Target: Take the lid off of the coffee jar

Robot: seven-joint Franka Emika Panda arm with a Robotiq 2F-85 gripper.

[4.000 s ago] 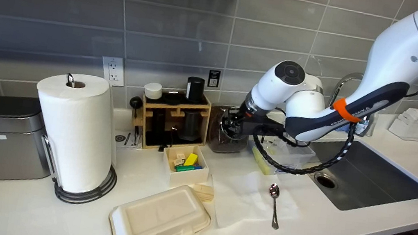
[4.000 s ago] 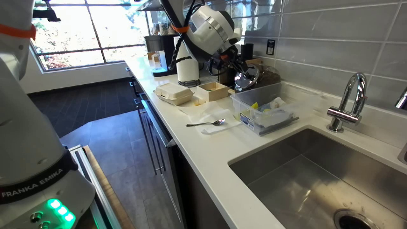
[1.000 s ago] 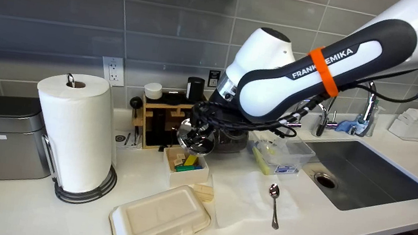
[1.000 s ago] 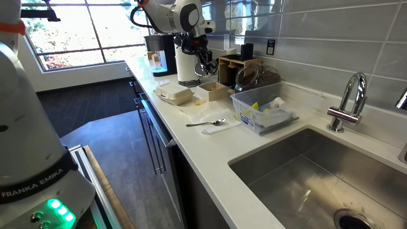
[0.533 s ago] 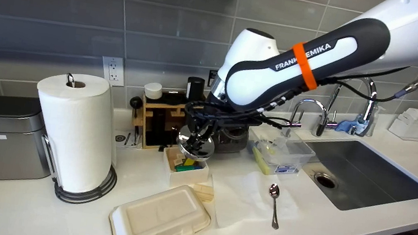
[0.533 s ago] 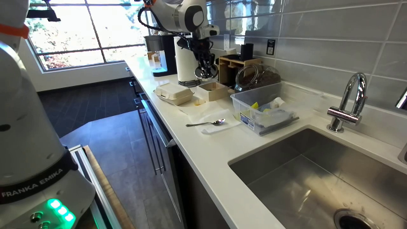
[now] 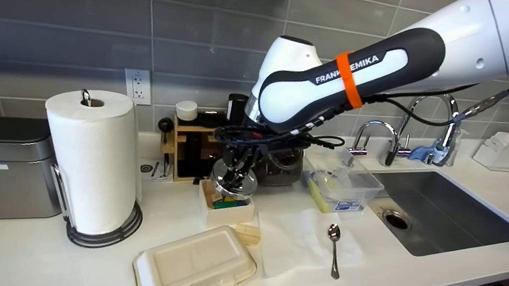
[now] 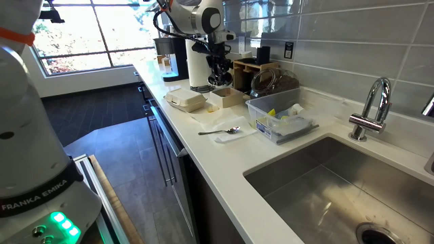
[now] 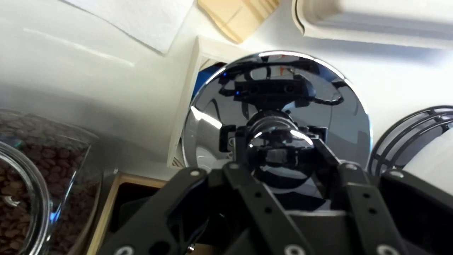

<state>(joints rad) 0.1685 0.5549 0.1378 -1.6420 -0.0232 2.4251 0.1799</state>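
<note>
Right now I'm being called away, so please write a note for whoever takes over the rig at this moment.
Tool: shut on the knob of the lid.
Lid: held over the small box; whether it touches the box, I can't tell.
Coffee jar: on the counter, mouth uncovered.
Done: lid off the jar.
Left: probably only setting the lid down and letting go.

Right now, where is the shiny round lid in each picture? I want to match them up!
In an exterior view, the lid is just below the middle, partly hiding the open box.
In an exterior view, the lid is above the middle, just higher than the open box.
In the wrist view, the lid is right of the middle, a big mirror-like circle covering much of the open box.
Shared landmark: the open box, right by the lid every time.
</note>
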